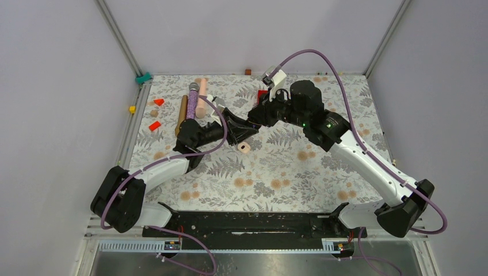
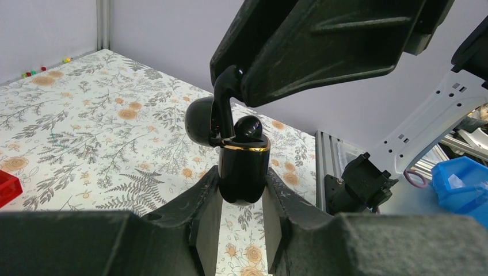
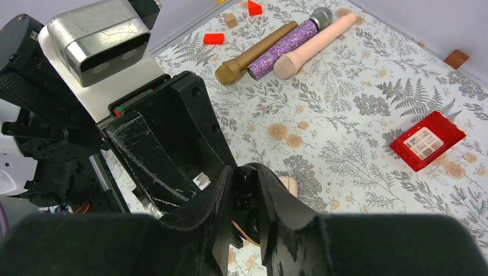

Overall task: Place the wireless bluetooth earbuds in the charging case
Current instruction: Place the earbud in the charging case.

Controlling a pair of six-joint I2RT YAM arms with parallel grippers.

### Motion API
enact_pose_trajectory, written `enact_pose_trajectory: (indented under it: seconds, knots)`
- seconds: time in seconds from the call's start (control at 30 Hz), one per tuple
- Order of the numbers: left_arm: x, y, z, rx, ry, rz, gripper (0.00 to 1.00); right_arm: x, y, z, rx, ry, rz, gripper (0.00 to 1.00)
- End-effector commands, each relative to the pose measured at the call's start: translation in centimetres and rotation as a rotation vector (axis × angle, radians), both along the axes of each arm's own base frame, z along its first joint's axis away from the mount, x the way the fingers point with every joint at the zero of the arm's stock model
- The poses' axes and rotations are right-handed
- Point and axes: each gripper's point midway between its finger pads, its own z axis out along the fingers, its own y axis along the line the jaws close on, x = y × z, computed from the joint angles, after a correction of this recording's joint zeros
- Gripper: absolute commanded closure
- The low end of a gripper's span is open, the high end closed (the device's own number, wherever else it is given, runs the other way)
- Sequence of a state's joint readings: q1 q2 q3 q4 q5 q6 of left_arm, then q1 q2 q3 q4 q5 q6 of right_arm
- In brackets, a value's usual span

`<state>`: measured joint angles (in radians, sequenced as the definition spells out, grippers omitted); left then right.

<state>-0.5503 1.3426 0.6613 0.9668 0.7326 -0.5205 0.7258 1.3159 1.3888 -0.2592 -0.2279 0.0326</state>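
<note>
My left gripper (image 2: 243, 184) is shut on a glossy black charging case (image 2: 244, 172) with a gold rim, held upright with its lid (image 2: 199, 119) swung open. One black earbud (image 2: 248, 127) sits in the case. My right gripper (image 3: 246, 179) is shut on a second black earbud (image 2: 222, 106), directly over the case. That earbud's lower end touches the gold rim beside the seated one. In the top view the two grippers meet mid-table, left (image 1: 240, 130) and right (image 1: 256, 117). In the right wrist view the right gripper's own fingers hide most of the case (image 3: 246, 229).
A small whitish case (image 1: 244, 148) lies on the floral cloth just near the grippers. Three microphones (image 1: 192, 104) lie at the back left among small red and orange blocks (image 1: 154, 126). A red tray (image 3: 427, 141) sits at the back centre.
</note>
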Motion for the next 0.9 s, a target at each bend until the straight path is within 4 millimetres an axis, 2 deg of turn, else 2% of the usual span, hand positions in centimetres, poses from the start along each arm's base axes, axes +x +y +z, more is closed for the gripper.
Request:
enact_pose_trajectory:
  seconds: [0.0,0.27,0.67,0.87]
  knots:
    - [0.0,0.5,2.9,-0.06,-0.078,0.017,1.0,-1.0,0.1,1.7,0.044,-0.032,0.022,0.74]
    - [0.3,0.6,3.1,-0.068,-0.062,0.025,1.0,-1.3,0.2,1.6,0.052,-0.022,0.036,0.74]
    - [0.0,0.6,3.2,-0.067,-0.072,0.011,1.0,-1.0,0.9,0.8,0.058,0.019,0.038,0.74]
    - [-0.5,0.6,3.6,-0.077,-0.099,-0.005,1.0,-0.8,0.5,0.3,0.046,0.017,0.017,0.73]
